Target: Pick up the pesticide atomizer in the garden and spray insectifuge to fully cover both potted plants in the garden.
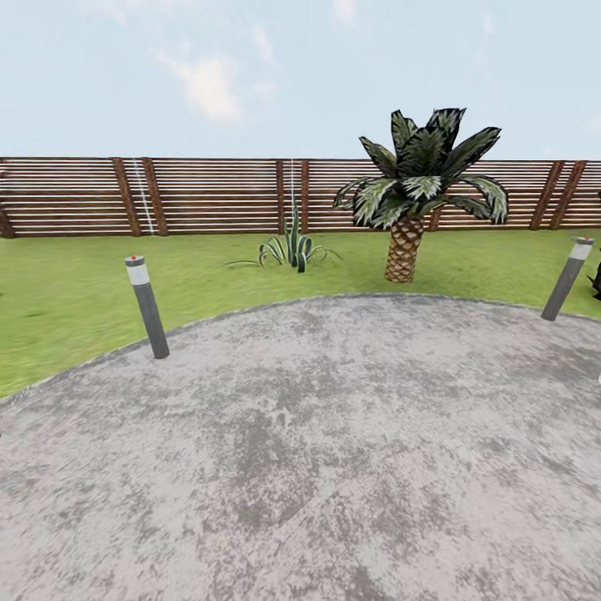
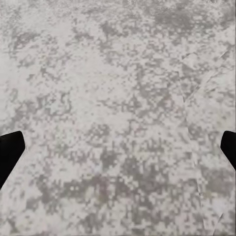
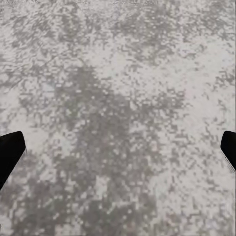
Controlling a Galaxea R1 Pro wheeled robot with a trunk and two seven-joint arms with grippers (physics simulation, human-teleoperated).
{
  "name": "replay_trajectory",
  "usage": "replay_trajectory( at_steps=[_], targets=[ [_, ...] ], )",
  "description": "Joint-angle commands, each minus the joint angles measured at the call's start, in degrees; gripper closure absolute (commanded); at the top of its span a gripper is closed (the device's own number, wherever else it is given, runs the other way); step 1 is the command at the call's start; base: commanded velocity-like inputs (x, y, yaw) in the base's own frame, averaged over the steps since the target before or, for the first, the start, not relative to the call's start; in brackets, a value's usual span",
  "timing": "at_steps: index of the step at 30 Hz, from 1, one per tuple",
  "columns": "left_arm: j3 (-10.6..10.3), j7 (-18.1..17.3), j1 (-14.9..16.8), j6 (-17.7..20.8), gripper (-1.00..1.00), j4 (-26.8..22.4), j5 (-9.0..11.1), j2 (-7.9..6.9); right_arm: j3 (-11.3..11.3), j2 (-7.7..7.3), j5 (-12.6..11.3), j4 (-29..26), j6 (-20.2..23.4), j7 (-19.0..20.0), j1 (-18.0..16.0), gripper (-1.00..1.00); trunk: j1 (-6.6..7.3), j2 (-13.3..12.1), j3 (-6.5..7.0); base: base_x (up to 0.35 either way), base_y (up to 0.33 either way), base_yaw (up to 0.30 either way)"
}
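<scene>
- A round grey paved patio (image 1: 334,451), mottled with darker patches, is seen across the lower part of the head view, bordered by green lawn (image 1: 67,292) of the garden (image 1: 492,259).
- From left to right along the patio's edge are found a grey bollard lamp (image 1: 148,307), a spiky low plant (image 1: 291,247) on the grass further back, a short palm tree (image 1: 415,188), and a second bollard lamp (image 1: 567,278).
- A brown slatted wooden fence (image 1: 209,196) is set behind the lawn, under a pale cloudy sky (image 1: 250,75).
- A dark leafy shape is cut off at the right edge; what it is cannot be told.
- In the left wrist view, the left gripper (image 2: 118,152) is shown spread wide over bare paving, nothing held between its dark fingertips (image 2: 10,152).
- In the right wrist view, the right gripper (image 3: 118,152) is likewise opened wide and empty above the stone.
</scene>
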State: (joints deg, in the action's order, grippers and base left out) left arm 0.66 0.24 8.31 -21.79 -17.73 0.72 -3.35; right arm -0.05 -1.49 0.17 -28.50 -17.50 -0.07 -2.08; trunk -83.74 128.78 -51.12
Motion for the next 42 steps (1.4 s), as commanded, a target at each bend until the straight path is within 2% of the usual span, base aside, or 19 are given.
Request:
replay_trajectory(
  at_steps=[1,8,42],
  targets=[
    [0.0,0.0,0.0,-0.2,-1.00,0.1,0.1,0.01,0.0,-0.01,0.0,0.0,-0.2,0.0,0.0,-1.00,-0.02,0.0,-0.05,0.337,0.000,0.245],
    [0.0,0.0,0.0,-0.2,-1.00,0.1,0.1,0.01,-0.1,-0.01,0.0,0.1,-0.2,0.1,0.0,-1.00,-0.02,0.0,-0.05,0.337,0.000,0.102],
    [0.0,0.0,0.0,-0.2,-1.00,0.1,0.0,0.01,0.2,-0.01,0.1,0.0,-0.2,0.0,0.0,-1.00,-0.02,0.0,-0.05,0.337,0.000,0.001]
  ],
)
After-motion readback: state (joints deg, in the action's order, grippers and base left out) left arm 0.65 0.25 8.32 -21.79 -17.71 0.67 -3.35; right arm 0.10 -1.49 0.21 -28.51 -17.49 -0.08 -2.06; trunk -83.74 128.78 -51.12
